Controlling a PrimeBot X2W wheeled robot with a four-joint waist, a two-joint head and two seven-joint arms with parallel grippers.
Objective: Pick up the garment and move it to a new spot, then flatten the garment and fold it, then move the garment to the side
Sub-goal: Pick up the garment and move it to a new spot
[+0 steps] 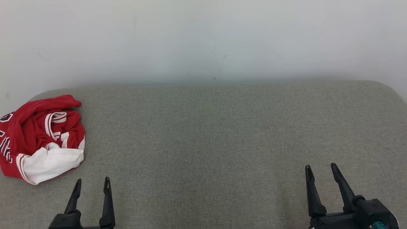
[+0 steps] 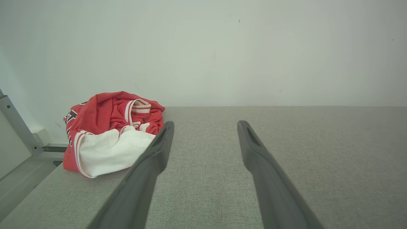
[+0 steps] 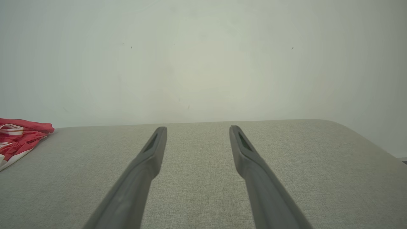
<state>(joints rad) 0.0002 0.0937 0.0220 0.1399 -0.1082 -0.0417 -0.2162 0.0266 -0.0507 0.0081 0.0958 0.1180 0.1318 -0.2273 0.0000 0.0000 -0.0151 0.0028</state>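
Garment (image 1: 41, 136), red with white trim, lies bunched at nine o'clock on the surface (image 1: 206, 143), at eleven o'clock from the left gripper (image 1: 93, 179). That and the right gripper (image 1: 320, 166) stand open, empty. The cloth looks light, limp, probably slippery; a raised fold near the striped collar seems the best place to pinch.

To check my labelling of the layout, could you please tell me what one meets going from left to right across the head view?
Crumpled red and white garment → left gripper, open → right gripper, open; all over the grey table.
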